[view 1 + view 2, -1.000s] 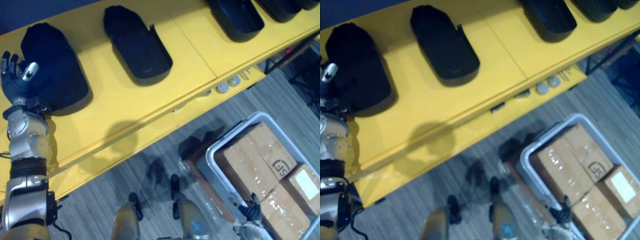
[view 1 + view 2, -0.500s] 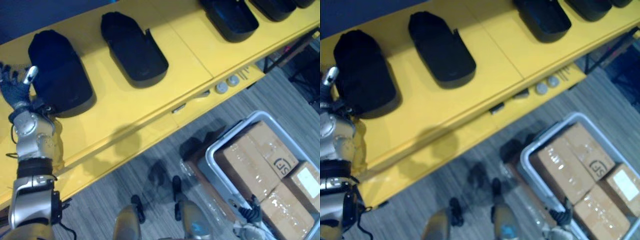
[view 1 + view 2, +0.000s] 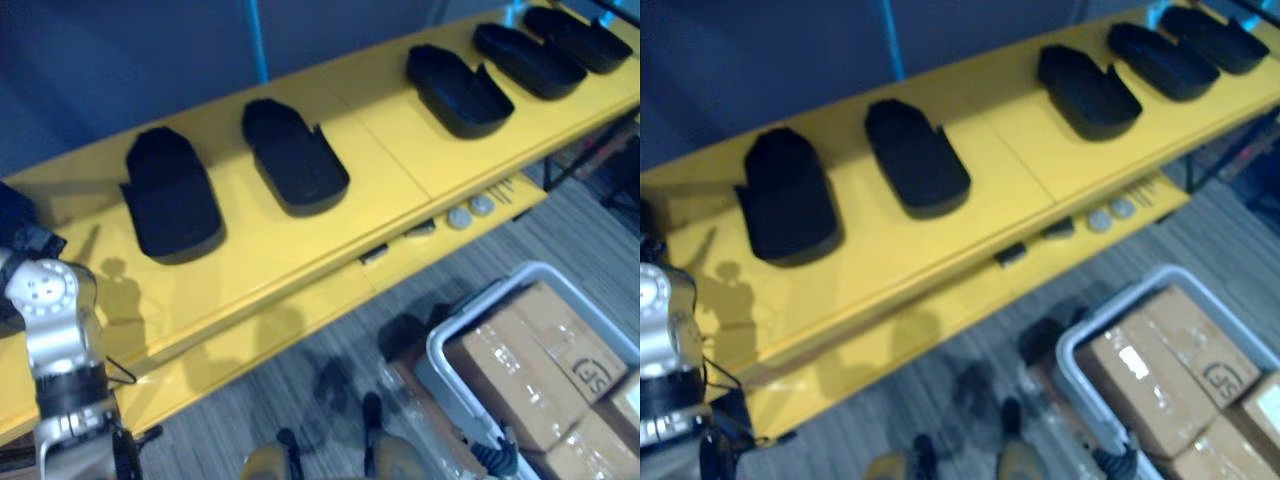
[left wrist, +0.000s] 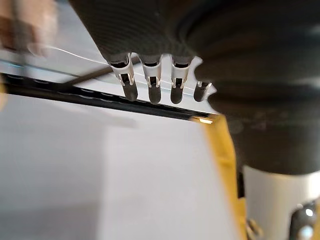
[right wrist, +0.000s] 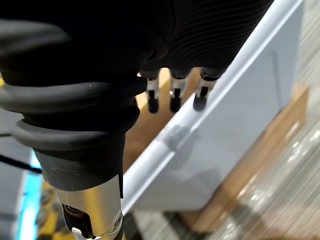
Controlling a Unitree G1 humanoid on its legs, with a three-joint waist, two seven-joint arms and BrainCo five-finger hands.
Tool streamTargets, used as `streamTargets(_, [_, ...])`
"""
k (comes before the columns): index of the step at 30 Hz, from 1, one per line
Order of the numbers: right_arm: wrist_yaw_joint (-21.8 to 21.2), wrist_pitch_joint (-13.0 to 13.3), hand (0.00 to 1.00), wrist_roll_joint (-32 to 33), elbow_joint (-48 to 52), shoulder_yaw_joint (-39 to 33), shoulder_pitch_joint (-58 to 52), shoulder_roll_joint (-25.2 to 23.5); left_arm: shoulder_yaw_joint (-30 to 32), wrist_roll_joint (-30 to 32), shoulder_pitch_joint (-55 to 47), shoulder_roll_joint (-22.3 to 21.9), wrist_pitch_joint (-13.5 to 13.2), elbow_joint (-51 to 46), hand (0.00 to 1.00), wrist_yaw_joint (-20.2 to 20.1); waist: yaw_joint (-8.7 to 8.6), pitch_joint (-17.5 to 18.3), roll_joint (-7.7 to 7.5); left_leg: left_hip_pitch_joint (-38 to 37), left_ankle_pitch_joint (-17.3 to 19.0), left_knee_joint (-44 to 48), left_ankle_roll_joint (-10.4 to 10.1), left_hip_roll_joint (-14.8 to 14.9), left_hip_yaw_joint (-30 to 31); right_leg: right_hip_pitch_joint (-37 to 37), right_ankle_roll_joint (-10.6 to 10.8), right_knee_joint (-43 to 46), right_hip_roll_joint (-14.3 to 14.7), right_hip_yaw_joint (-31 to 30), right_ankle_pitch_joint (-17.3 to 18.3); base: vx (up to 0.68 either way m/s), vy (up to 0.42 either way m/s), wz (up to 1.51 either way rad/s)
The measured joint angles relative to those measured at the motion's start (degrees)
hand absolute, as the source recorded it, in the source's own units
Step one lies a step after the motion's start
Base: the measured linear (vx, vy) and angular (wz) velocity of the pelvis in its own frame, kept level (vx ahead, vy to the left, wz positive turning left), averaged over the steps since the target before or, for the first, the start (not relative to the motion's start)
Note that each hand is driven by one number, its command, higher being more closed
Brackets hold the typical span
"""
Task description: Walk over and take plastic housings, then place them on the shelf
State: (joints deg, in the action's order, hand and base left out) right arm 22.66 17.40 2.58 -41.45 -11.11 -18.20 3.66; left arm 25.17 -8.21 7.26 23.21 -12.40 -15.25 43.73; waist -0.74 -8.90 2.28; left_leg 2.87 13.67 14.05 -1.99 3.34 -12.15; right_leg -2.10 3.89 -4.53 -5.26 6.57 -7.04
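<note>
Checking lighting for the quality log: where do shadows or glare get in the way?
Left eye view: the black housings cast only thin shadows on the yellow shelf. Right eye view: tape on the cardboard boxes glares white. Right wrist view: the bin wall shows no glare.

- Plastic housings (image 3: 172,195), along the top of the frame, were smooth, matt black plastic.
- Shelf (image 3: 385,150) was smooth yellow with a faint sheen.
- Tub (image 5: 225,150), lower right, was smooth pale-grey plastic.
- Boxes (image 3: 520,365) inside it were brown cardboard under glossy tape.
- Floor (image 3: 200,430) was grey, finely striped and matt.
- Right hand (image 5: 200,35) wore a matt, ribbed dark cover.
</note>
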Motion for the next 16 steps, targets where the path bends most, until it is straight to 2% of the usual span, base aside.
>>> streamTargets(1, [0.0,0.0,0.0,0.0,0.0,-0.5,0.4,0.0,-0.8,1.9,-3.6,-1.4,-0.4,-5.6,0.0,-2.3,0.5,0.4,0.24,-1.1,-0.6,-1.1,0.1,-0.1,1.1,1.3,0.1,0.0,-0.3,1.4,0.4,0.06,-0.01,0.32])
streamTargets(2, [0.0,0.0,0.0,0.1,0.0,-0.7,0.5,0.0,-0.9,2.2,-4.3,-1.6,-0.6,-6.5,0.0,-2.7,0.6,0.5,0.3,-1.3,-0.6,-1.5,0.1,-0.2,1.3,1.5,0.0,0.0,-0.3,1.6,0.4,0.05,-0.007,0.43])
streamTargets(3, [0.0,0.0,0.0,0.1,0.0,-1.5,0.9,0.1,-0.9,2.6,-6.8,-1.8,-2.0,-9.4,0.0,-4.7,0.98,0.9,0.45,-2.4,-1.3,-2.8,0.1,-0.5,2.3,2.4,-0.1,0.0,-0.7,2.8,0.7,0.02,-0.016,0.34])
streamTargets(5, [0.1,-0.2,0.0,0.1,-0.7,-3.0,1.5,0.2,-0.4,4.2,-8.8,-1.8,-2.8,-10.8,0.0,-6.4,2.38,2.3,0.49,-3.1,-2.2,-4.4,0.1,-1.1,3.4,3.3,0.2,0.0,-1.0,4.2,1.3,0.01,-0.027,0.38])
streamTargets(7, [0.1,-0.4,0.0,0.3,-2.7,-3.4,2.8,0.7,1.6,4.7,-10.9,-1.9,-3.8,-10.3,0.0,-6.3,3.38,3.7,0.29,-3.2,-2.7,-5.3,0.1,-1.4,4.4,3.9,0.6,0.0,-1.5,5.3,1.6,-0.01,-0.024,0.27])
streamTargets(11, [0.3,-0.4,0.0,1.3,-5.1,-3.7,4.7,1.0,6.2,4.7,-13.9,-1.9,-4.1,-7.6,0.0,-4.2,4.81,5.5,-0.49,-3.9,-4.6,-7.8,0.2,-2.2,7.1,5.0,0.8,-0.1,-1.9,7.9,1.9,-0.01,-0.041,0.36])
streamTargets(13, [1.6,-0.4,0.0,1.2,-5.8,-5.2,6.1,1.0,10.5,4.1,-15.6,-3.6,-3.3,-2.0,0.0,-2.1,5.99,6.0,-0.78,-3.7,-5.0,-8.1,0.2,-2.5,8.4,5.4,0.9,-0.1,-2.2,9.3,2.1,-0.03,-0.038,0.27])
streamTargets(16, [3.6,-0.4,0.0,1.1,-5.8,-6.3,6.6,1.5,14.8,2.4,-17.5,-6.2,-2.4,6.8,0.0,0.0,6.46,6.5,-1.27,-3.9,-6.2,-9.9,0.3,-3.1,9.8,5.7,1.2,-0.1,-2.7,10.9,2.3,-0.01,-0.025,0.3])
